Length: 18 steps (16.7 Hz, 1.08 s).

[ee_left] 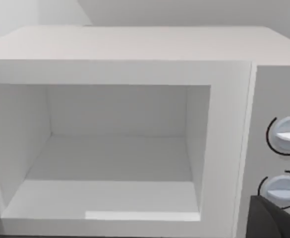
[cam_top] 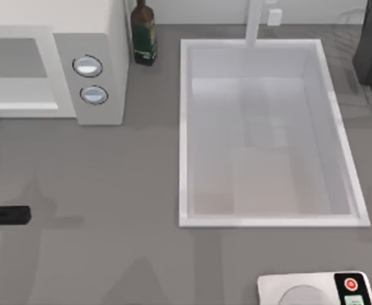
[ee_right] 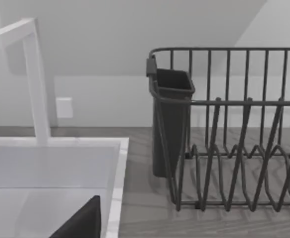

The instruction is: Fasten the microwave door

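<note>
One microwave [ee_left: 135,64] — cavity open, two knobs [cam_top: 88,66], one sink [cam_top: 262,219]

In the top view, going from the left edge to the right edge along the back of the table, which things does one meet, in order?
Large white boxy microwave with two round silver-blue knobs → dark green glass bottle → big white rectangular sink basin → dark wire dish rack.

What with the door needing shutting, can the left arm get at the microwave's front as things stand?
Probably yes. The left gripper sits at the table's left edge, nothing stands between it and the microwave, and its wrist camera faces the open cavity. The door itself I cannot make out.
</note>
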### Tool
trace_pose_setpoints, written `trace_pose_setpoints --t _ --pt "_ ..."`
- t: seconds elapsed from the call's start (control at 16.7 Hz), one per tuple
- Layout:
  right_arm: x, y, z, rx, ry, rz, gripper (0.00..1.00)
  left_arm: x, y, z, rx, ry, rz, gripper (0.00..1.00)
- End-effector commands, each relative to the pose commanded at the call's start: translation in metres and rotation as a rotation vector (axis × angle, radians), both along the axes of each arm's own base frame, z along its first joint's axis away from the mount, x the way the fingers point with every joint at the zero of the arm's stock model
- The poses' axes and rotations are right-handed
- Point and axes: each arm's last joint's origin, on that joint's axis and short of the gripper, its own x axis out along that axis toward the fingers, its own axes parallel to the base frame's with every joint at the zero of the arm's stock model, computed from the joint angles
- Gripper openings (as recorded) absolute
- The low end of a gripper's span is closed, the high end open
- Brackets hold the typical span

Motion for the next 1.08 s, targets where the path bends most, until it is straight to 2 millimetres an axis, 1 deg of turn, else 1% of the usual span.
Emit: trace_pose_setpoints --t 0.36,0.84,1.08 --pt "0.000 0.000 0.000 0.000 0.000 0.000 1.00 0.000 -0.002 0.001 -0.001 0.000 0.000 0.00" --pt "0.000 0.000 0.000 0.000 0.000 0.000 1.00 -0.012 0.000 0.029 0.000 0.002 0.000 0.00" --pt "0.000 0.000 0.000 0.000 0.000 0.000 1.00 -0.012 0.001 0.029 0.001 0.004 0.003 0.00"
